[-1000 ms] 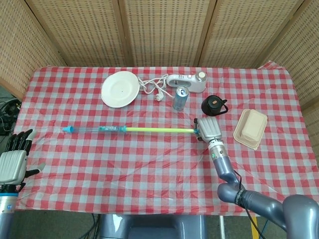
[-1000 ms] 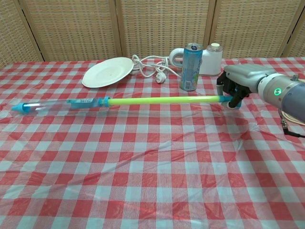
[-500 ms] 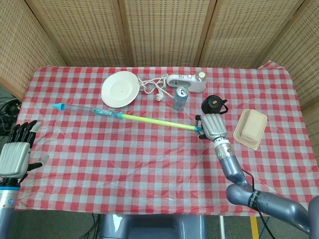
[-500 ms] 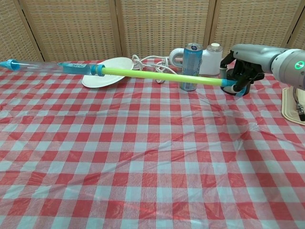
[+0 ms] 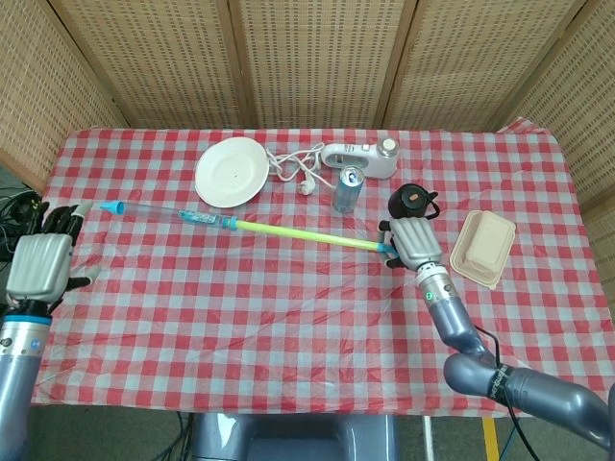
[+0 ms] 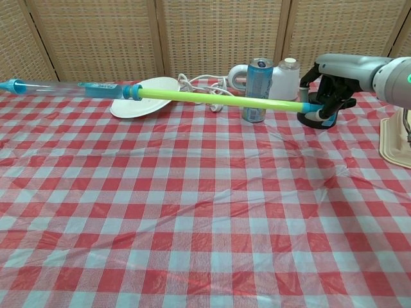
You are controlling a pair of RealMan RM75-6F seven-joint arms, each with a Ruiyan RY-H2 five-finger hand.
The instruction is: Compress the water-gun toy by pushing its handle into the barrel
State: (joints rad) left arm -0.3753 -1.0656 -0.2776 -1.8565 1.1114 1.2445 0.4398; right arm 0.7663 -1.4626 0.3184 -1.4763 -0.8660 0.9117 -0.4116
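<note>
— Right hand (image 5: 413,242), head view: how is it seen?
— It is clenched around the blue handle end of the water-gun toy (image 5: 240,226), beside the black pot (image 5: 411,203). The yellow-green rod is stretched leftward from it to the clear barrel (image 5: 159,212), whose blue tip is pointed toward the left hand (image 5: 40,266).
— And that left hand?
— It is held at the table's left edge, fingers spread, nothing grasped; the barrel tip is near it but apart.
— What else is laid on the checked cloth (image 5: 288,307)?
— A white plate (image 5: 232,171), a can (image 5: 348,188), a white appliance with its cord (image 5: 359,157), and a cream box (image 5: 484,248) at the right.
— Chest view?
— The right hand (image 6: 331,86) is seen wrapped on the handle, the toy (image 6: 154,94) is carried above the cloth, and its rod is passed in front of the can (image 6: 258,88) and plate (image 6: 145,97). The left hand is not shown there.
</note>
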